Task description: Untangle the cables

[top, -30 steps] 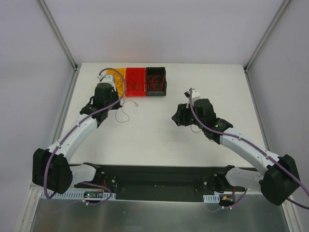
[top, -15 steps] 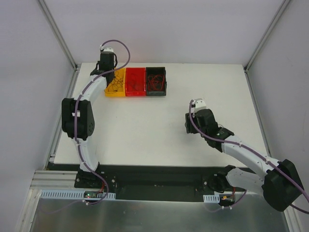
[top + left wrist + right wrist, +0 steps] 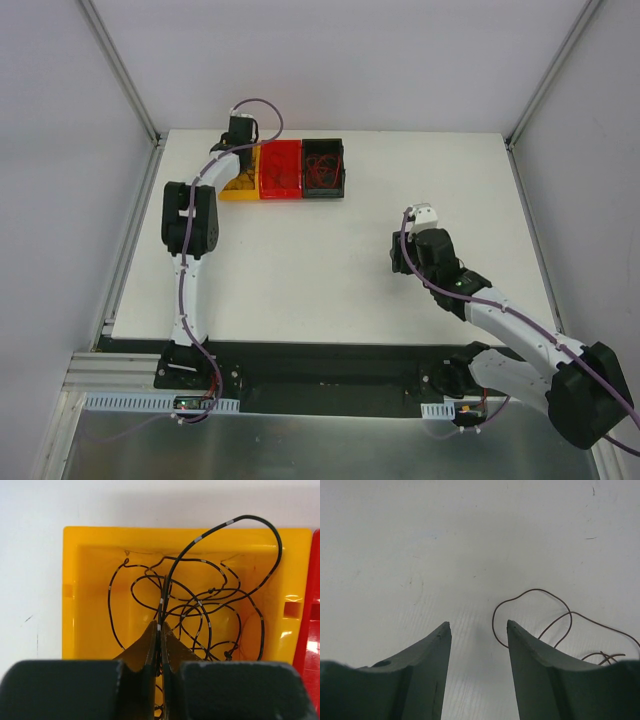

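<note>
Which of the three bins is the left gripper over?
The yellow bin, leftmost in the row; the left gripper pinches a black cable above it.

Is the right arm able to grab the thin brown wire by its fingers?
Probably yes. The right gripper is open over the table, and the brown wire lies loose right beside it, with nothing between them. The wire is hair-thin, though, so pinching it may be fiddly.
</note>
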